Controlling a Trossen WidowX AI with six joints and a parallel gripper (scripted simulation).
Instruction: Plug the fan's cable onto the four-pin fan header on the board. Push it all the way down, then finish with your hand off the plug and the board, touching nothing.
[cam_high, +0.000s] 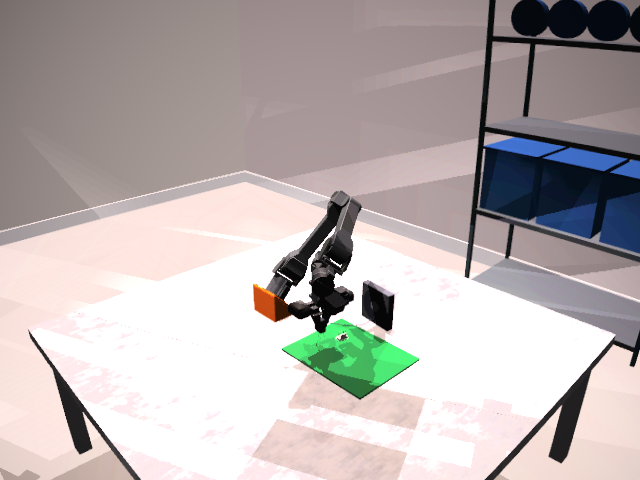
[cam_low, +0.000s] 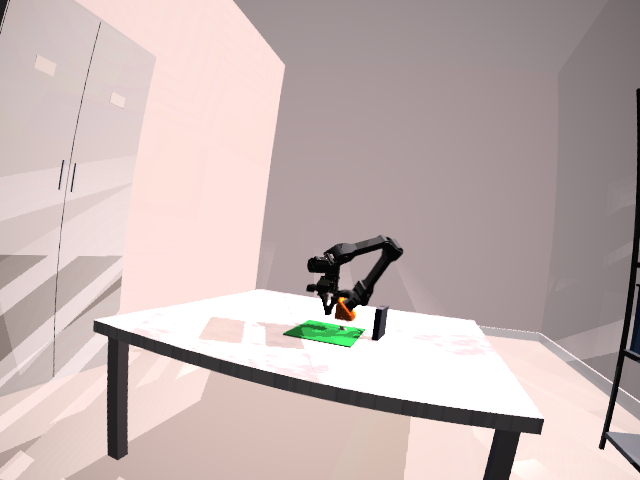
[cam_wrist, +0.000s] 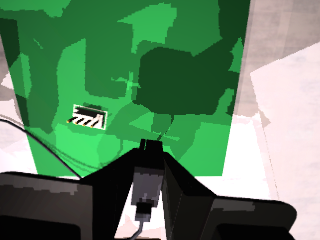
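Observation:
The green board (cam_high: 372, 369) (cam_low: 315, 333) (cam_wrist: 100, 55) lies flat on the white table (cam_high: 491, 335) (cam_low: 439, 372). Its small white four-pin fan header (cam_high: 338, 337) (cam_low: 341, 327) (cam_wrist: 90, 116) stands near the board's back edge. My gripper (cam_high: 320, 325) (cam_low: 327, 310) (cam_wrist: 150, 155) is shut on the fan cable's grey plug (cam_wrist: 146, 186) and holds it a little above the board, to the right of the header in the wrist view. A thin cable trails from the plug. The black fan (cam_high: 377, 304) (cam_low: 379, 322) stands upright beside the board.
An orange block (cam_high: 268, 302) (cam_low: 343, 310) sits at the arm's base behind the board. A dark shelf rack (cam_high: 558, 144) with blue bins stands off the table at the right. A cupboard (cam_low: 51, 206) stands at the far left.

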